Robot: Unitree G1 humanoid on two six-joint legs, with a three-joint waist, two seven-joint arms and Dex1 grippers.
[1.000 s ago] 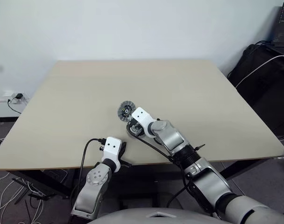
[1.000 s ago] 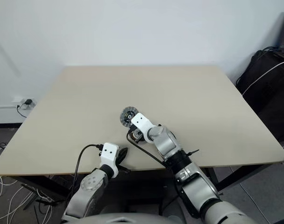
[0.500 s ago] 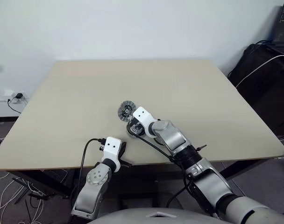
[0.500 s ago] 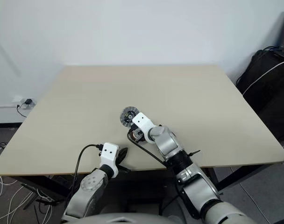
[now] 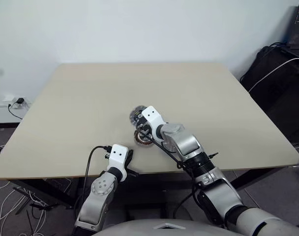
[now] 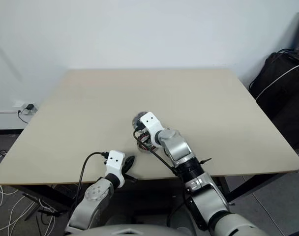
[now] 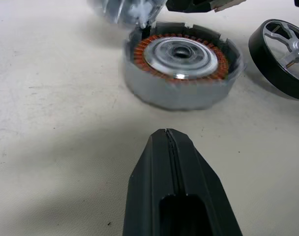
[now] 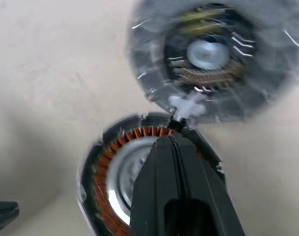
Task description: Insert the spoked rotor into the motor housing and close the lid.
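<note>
The motor housing [image 7: 181,69], a round shell with copper windings around a pale centre, lies open on the table near its front edge [image 5: 141,139]. Just beyond it the lid [image 8: 213,59] looks blurred and tilted, its dark-centred face toward the right wrist camera. My right gripper [image 8: 171,137] is shut, its tip over the housing's far rim and against a small white tab on the lid's near edge. I cannot tell whether it pinches the tab. The spoked rotor [image 7: 282,49] lies flat beside the housing. My left gripper [image 7: 166,132] is shut and empty, a little short of the housing.
The table's front edge [image 5: 139,173] runs just behind my left gripper. A black bag with cables [image 5: 277,73] stands off the table at the right. A wall socket with a plug [image 5: 14,103] sits low at the left.
My right gripper has risen and turned toward the lid, uncovering the housing. The lid has shifted slightly right and looks blurred. The left arm has stayed still.
</note>
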